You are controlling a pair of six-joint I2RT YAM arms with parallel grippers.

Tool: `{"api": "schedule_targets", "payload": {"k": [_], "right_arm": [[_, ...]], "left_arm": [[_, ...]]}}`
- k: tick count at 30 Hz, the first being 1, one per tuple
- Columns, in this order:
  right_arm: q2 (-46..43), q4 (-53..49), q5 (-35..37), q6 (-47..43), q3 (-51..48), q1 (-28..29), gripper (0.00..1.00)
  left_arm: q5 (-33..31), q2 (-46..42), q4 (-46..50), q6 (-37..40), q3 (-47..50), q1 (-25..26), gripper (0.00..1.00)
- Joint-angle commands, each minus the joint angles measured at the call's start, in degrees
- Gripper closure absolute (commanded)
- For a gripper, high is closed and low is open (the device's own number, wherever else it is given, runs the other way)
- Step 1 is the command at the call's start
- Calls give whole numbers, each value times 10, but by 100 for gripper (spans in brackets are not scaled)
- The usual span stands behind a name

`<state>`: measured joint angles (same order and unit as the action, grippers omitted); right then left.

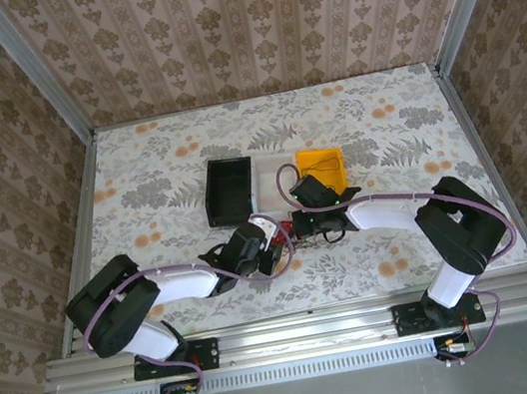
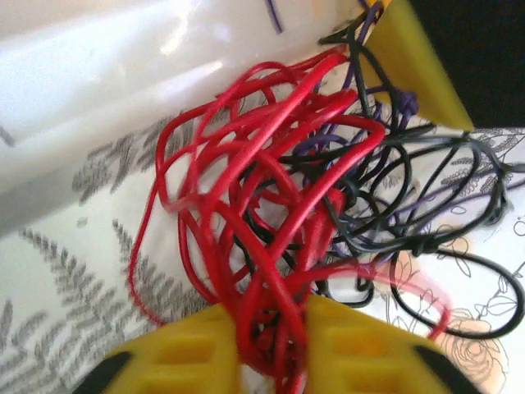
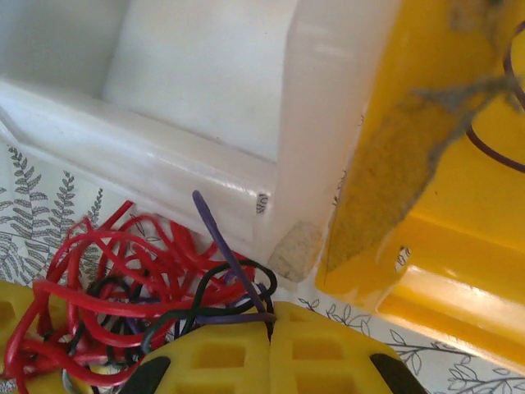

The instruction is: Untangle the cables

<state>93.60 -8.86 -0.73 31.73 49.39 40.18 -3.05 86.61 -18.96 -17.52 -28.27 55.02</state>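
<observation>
Red, black cables (image 2: pixel 246 254) in left claw (image 2: pixel 271 332)

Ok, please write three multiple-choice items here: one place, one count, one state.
1. Where do the cables lie? A inside a bin; B on the table beside the white bin; C draped over an arm.
2. How many bins stand on the table? A two; B four; C three.
3. The left gripper is: A shut on red cables; B wide open; C holding a bin.
Key: B, the tangle rests on the table by its wall; C, black bin, white bin, yellow bin; A, red strands sit pinched between its jaws.
</observation>
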Motion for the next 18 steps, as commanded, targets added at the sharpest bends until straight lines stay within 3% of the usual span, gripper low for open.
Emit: {"api": "schedule_targets", "payload": {"k": [1,11,18], "right_arm": [[-39,-2,-3,2,-24,0,97],[-190,-62,49,37,-85,-31,100],[-303,-121,94,57,-109,-115,100]], "left_arm": [[-25,25,-10,-4,-9,-4,99],[-85,19,25,-57,15,-5,100],[-113,-11,54,-80,41,-7,100]]}}
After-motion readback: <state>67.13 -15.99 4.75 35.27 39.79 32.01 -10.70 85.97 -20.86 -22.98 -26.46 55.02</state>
